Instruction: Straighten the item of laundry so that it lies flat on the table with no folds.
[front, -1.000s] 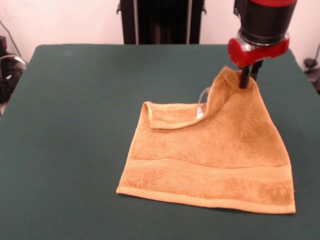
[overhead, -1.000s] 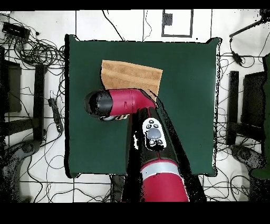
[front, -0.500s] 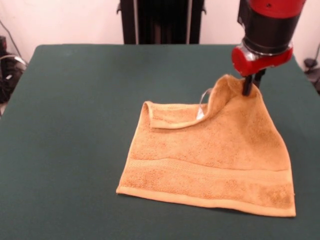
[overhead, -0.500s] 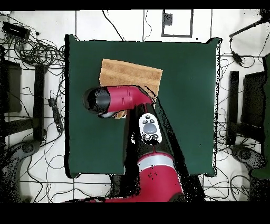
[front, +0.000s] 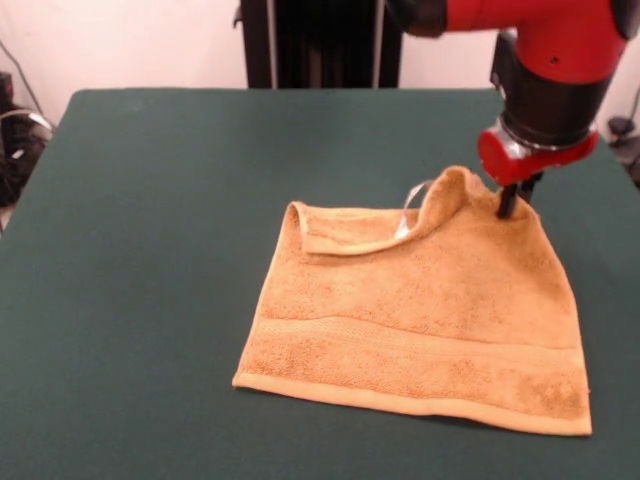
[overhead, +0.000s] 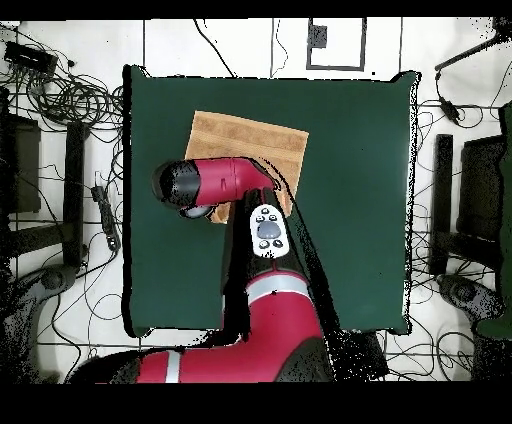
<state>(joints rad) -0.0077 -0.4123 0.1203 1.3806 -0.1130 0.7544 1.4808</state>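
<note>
Dark green felt is covering the table (front: 150, 250), which is filling most of the front view, with a pale wall and the black pedestal (front: 325, 42) standing behind its far edge. Compared with a second ago, the gripper (front: 512, 200) is sitting lower and further toward the picture's right, and the towel corner it is carrying is riding lower too, so the raised peak is looking flatter and the cloth below it less steeply draped. The dark fingers are pinched together on that far right corner, holding the cloth just off the felt.

The golden-orange towel (front: 420, 320) is lying right of the table's middle in the front view, toward the near edge. Its near hem and woven border band are lying flat and straight. Its far edge is curling over toward the camera in a rolled lip, and a small white tag (front: 404, 222) is showing under the lifted part. In the overhead view, the red arm (overhead: 225, 182) is covering much of the towel (overhead: 250, 138).
</note>
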